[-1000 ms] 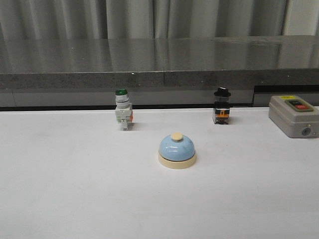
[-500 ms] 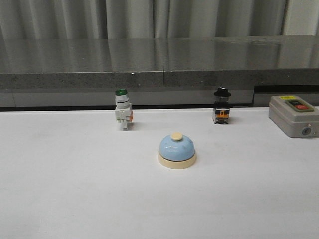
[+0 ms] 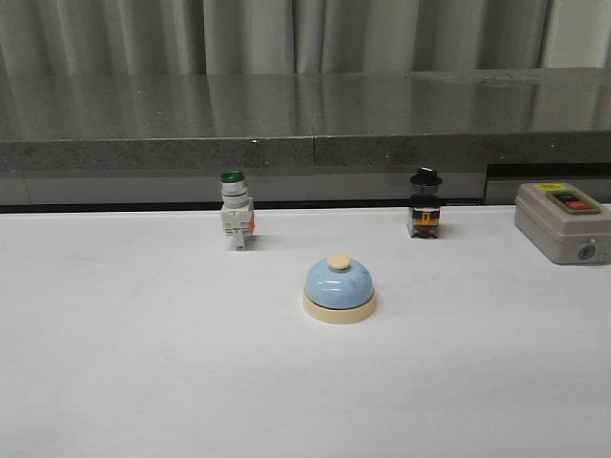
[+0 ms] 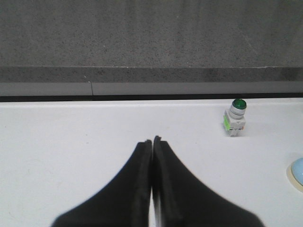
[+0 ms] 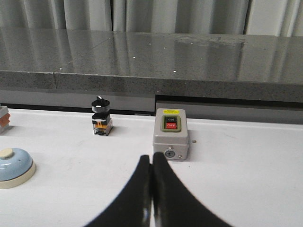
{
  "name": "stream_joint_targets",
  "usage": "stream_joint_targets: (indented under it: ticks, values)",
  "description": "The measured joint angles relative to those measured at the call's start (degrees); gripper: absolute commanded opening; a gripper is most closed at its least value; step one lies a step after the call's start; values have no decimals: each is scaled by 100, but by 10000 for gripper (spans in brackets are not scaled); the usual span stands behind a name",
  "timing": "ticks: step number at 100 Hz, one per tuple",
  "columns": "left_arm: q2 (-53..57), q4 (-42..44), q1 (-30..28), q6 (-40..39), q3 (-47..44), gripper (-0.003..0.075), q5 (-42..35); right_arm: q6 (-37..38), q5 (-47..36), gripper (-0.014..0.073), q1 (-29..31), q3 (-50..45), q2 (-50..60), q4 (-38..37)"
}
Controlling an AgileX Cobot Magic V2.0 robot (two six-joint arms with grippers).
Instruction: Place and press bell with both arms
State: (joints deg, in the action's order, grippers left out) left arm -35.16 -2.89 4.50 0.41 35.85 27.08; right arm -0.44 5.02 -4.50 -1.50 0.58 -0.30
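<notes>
The bell (image 3: 339, 289) is seen upright on the white worktop (image 3: 134, 363), roughly at its middle, nearer the far edge than the near one, cream button on top, nothing touching it. No arm is seen in the front view.

Left claw (image 4: 152, 141) is shown clenched, fingers pressed together with nothing between them, held above bare worktop. In its wrist view only a sliver of the bell (image 4: 298, 171) is caught at the frame edge, well apart from the tips. Right claw (image 5: 151, 157) is likewise clenched and empty; the bell (image 5: 15, 166) is seen well off to one side of it, and the grey button box (image 5: 171, 134) sits just ahead of the tips.

Step in hand is judged as the very start: no grasp made, bell not yet approached, placing and pressing both still to be done.

Next move: one claw must be released and brought over the bell, then closed around the base or dome for placing. A low grip on the cream base is probably safer, since the dome looks smooth and may slip. The other claw can be kept clenched for pressing the button from above.

Also present near the far edge: green-capped switch (image 3: 235, 221), black-knob selector switch (image 3: 425, 203). Neither is to be touched.
</notes>
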Motion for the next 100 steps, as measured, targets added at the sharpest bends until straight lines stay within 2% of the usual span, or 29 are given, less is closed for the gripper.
stream_joint_targets:
  ticks: [16, 38, 73, 100]
  values:
    - [318, 249, 0, 0, -379, -19, -574, 0, 0, -60, 0, 0, 0, 0]
    - [1287, 656, 0, 0, -1501, -19, -1432, 0, 0, -60, 0, 0, 0, 0]
    - [2921, 905, 0, 0, -3169, -20, -2061, 0, 0, -60, 0, 0, 0, 30]
    - [3537, 905, 0, 0, -3585, -20, -2302, 0, 0, -60, 0, 0, 0, 0]
